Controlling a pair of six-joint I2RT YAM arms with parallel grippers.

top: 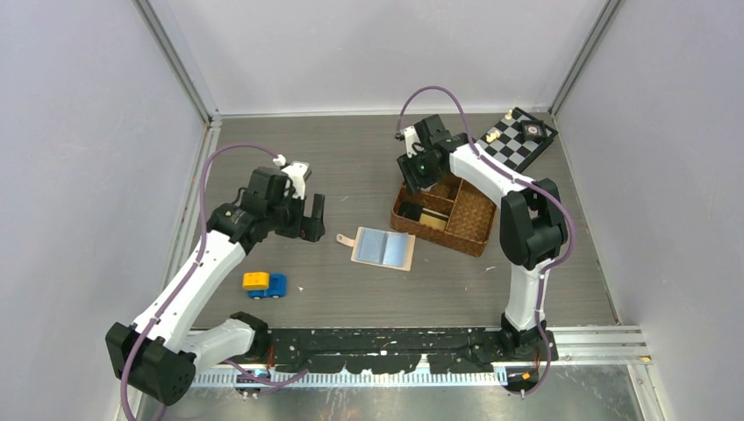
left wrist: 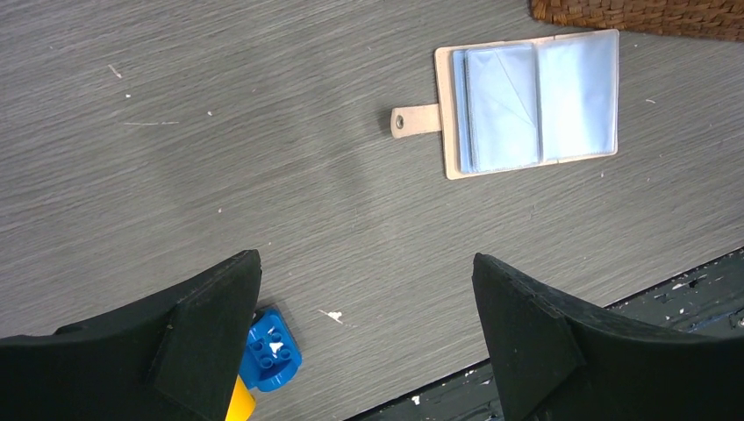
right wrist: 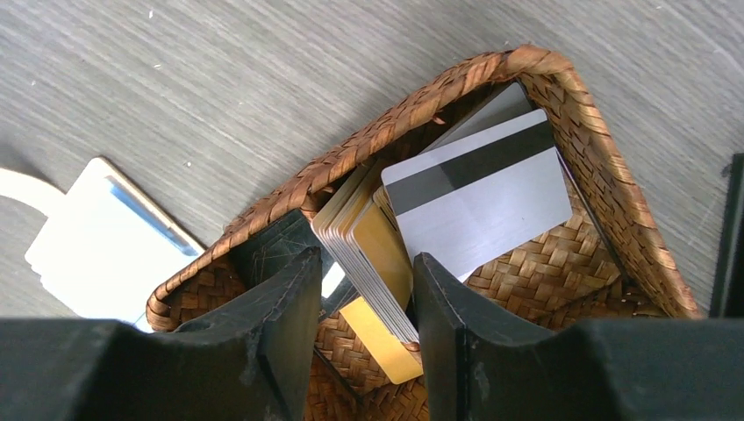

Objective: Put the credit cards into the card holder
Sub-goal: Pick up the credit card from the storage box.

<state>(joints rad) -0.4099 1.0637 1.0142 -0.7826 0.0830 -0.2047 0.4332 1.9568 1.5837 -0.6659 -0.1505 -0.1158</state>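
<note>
**While credit cards (right wrist: 478, 206) stand in the basket (right wrist: 605, 175), card holder (left wrist: 526, 105) lies open**

We see the right end effector (right wrist: 364, 259) straddling the cards; whether it pinches them, we cannot tell. The left end effector (left wrist: 364, 257) gapes above the desk (left wrist: 175, 132), card holder well ahead.

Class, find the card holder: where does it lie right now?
In the top view the card holder lies open mid-table, beside the near-left corner of the woven basket, right of the left gripper.

Robot lab cell: plain walls (top: 70, 132), aluminium frame (top: 178, 66), grey table (top: 351, 158).
</note>
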